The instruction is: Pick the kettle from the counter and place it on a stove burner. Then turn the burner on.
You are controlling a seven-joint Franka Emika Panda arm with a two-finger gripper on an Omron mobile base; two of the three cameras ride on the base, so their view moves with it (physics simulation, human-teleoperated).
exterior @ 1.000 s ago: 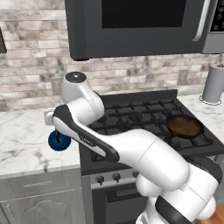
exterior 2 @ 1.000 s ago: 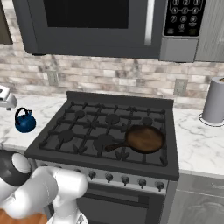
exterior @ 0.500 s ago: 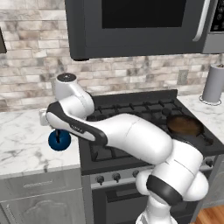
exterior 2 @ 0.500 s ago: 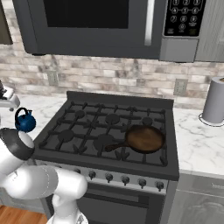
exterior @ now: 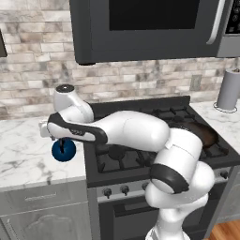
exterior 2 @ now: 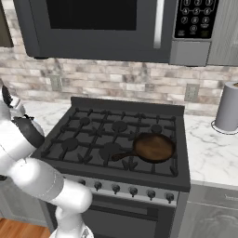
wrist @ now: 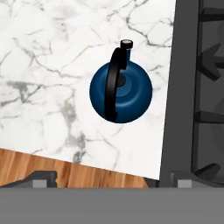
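The dark-blue round kettle (exterior: pixel 63 150) stands upright on the white marble counter (exterior: pixel 23 154), close to the stove's left edge. In the hand view the kettle (wrist: pixel 121 92) sits mid-frame on the counter (wrist: pixel 48 61), its black handle arching over the lid. My gripper (exterior: pixel 61 139) hangs directly above it, open and apart from it; its two tips flank an empty gap (wrist: pixel 116 178) below the kettle in that view. The nearest stove burner (exterior: pixel 117 152) lies to the kettle's right, under black grate bars. In the right base view my arm covers the kettle.
A brown frying pan (exterior 2: pixel 153 148) rests on the front right burner, handle pointing left. A grey paper towel roll stands on the right counter. A microwave (exterior: pixel 150 28) hangs over the stove. Small knobs (exterior 2: pixel 116 189) line the stove front.
The arm has swung further left and settled over the kettle, now blocking it in the right base view. The kettle and pan have not moved; the gripper stays open.
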